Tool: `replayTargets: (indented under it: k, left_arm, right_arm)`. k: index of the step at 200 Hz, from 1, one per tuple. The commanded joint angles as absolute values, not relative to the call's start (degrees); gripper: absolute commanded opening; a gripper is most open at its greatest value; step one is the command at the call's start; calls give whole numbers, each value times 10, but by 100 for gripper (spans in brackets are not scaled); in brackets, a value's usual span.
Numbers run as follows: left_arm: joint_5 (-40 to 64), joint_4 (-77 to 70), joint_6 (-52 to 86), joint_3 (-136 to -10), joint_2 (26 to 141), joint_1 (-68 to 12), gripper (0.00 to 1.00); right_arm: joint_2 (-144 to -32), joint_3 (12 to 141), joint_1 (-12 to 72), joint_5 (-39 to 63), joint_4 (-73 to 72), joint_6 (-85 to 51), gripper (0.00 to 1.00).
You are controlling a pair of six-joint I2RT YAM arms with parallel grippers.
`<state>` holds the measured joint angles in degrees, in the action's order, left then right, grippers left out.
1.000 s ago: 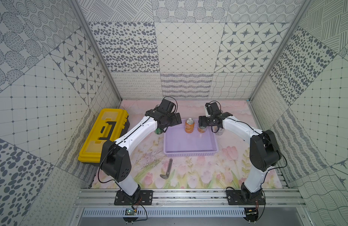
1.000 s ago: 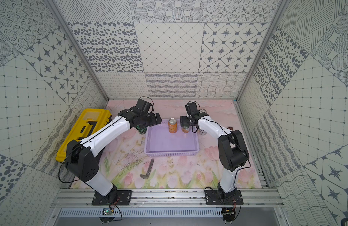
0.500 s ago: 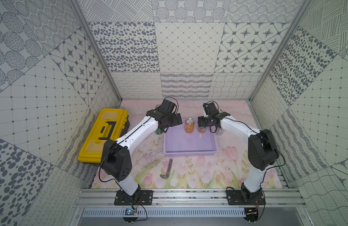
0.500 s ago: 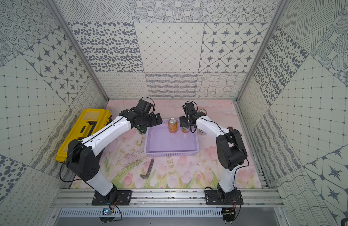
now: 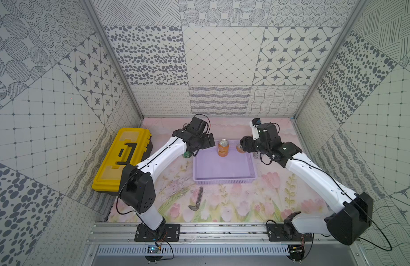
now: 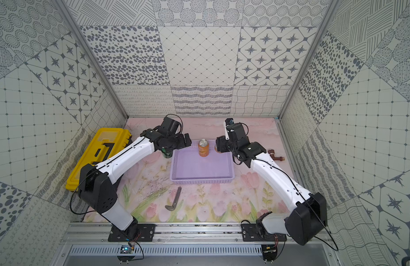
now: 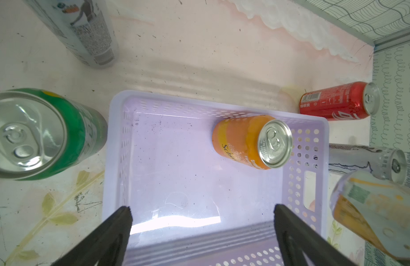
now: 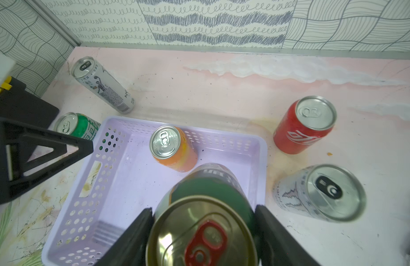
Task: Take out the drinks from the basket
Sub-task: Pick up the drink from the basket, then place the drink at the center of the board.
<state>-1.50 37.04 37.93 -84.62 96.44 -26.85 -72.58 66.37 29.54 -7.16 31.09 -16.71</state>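
Inside the basket [image 5: 224,182] only the orange can [image 5: 223,148] stands free, by its far wall. Right gripper [image 8: 204,213] pinches the dark green can [image 8: 206,198] at the basket's right wall. Left gripper [image 7: 202,210] hangs spread over its left side. Outside it stand the green can [image 7: 38,133], red can [image 8: 303,126] and silver cans [image 8: 102,85] [image 8: 319,191]. By my count, two are left.

Lab robot cell: patterned panel walls [image 5: 220,55], aluminium frame rail [image 5: 222,232], bolted arms [image 5: 314,177], floral-print tabletop [image 5: 234,202]

Lavender basket [image 5: 224,182], orange can [image 5: 223,148], red can [image 8: 301,131], green can [image 7: 79,129], dark green can [image 8: 206,191] with gold top, yellow toolbox [image 5: 107,175], pink floral worktop [image 5: 245,202].
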Motion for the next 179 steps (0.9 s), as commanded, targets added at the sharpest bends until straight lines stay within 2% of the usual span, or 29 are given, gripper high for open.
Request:
replayTargets:
  k: [1,21,59,77,179]
  left_arm:
    - [-6,366,381,-854,954,-270,100]
    - [-4,365,381,-855,956,-270,100]
    - [-1,364,381,-855,962,-270,100]
    - [-2,364,380,-857,961,-270,100]
    - [-3,368,379,-859,961,-270,100]
  right_arm:
    - [-658,619,293,-120,282,-195,54]
    - [-606,584,275,-132,293,-219,54]
    - [-550,503,173,-83,301,-282,51]
    - [-536,475,157,-78,302,-282,51]
    - [-637,446,156,-73,266,-268,52]
